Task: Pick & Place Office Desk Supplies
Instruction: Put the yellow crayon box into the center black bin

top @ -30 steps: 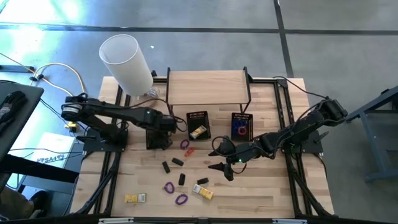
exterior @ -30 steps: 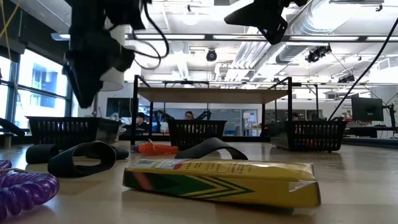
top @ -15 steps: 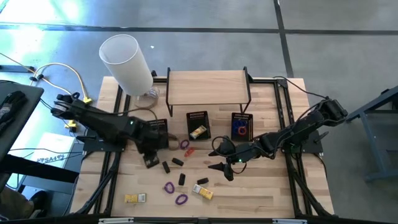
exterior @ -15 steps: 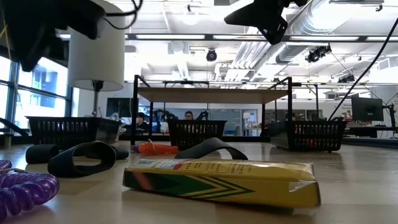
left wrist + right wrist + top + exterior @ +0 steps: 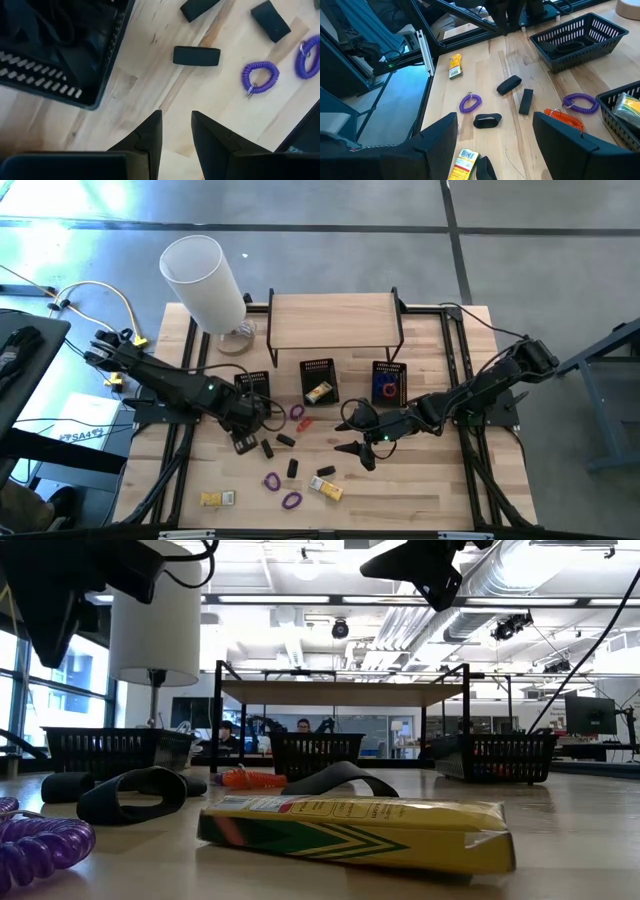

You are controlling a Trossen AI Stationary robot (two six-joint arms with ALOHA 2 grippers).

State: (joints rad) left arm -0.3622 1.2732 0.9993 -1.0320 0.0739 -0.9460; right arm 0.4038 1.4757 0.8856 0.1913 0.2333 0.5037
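Left tool (image 5: pixel 176 131) empty, fingers nearly together, above desk (image 5: pixel 420 490) beside black basket (image 5: pixel 252 384). Right tool (image 5: pixel 357 448) spread wide, empty, over black clips (image 5: pixel 325 471).

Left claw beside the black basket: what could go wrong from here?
The left claw, narrowly open and empty, hangs right beside the black basket; coming down it could clip the rim. The black band ahead lies flat, so a narrow gap may push it instead of gripping it. The right claw waits open.
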